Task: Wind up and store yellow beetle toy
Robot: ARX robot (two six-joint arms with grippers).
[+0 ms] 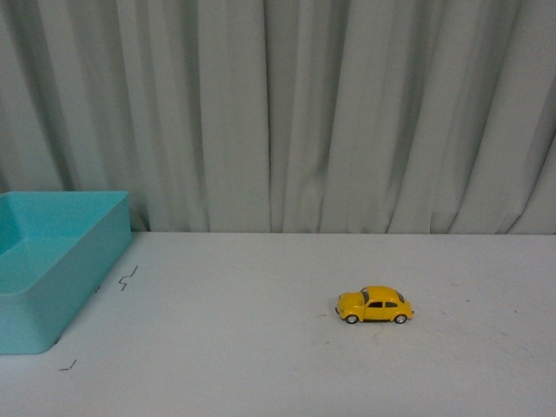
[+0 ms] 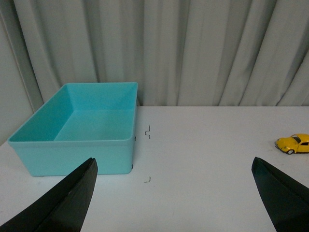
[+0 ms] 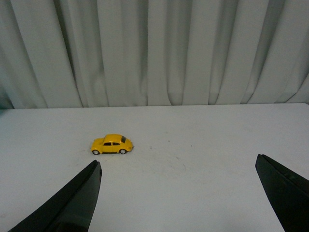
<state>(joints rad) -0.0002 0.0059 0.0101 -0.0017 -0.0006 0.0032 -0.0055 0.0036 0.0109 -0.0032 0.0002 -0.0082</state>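
Left gripper [image 2: 173, 160] and right gripper [image 3: 178, 159] gape wide, empty; yellow beetle toy [image 1: 374, 305] untouched.

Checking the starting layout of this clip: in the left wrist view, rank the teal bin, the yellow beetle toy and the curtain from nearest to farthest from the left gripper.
From the open left gripper:
1. The teal bin, close ahead, toward the robot's left.
2. The yellow beetle toy, farther out, off to the robot's right.
3. The curtain, at the very back.
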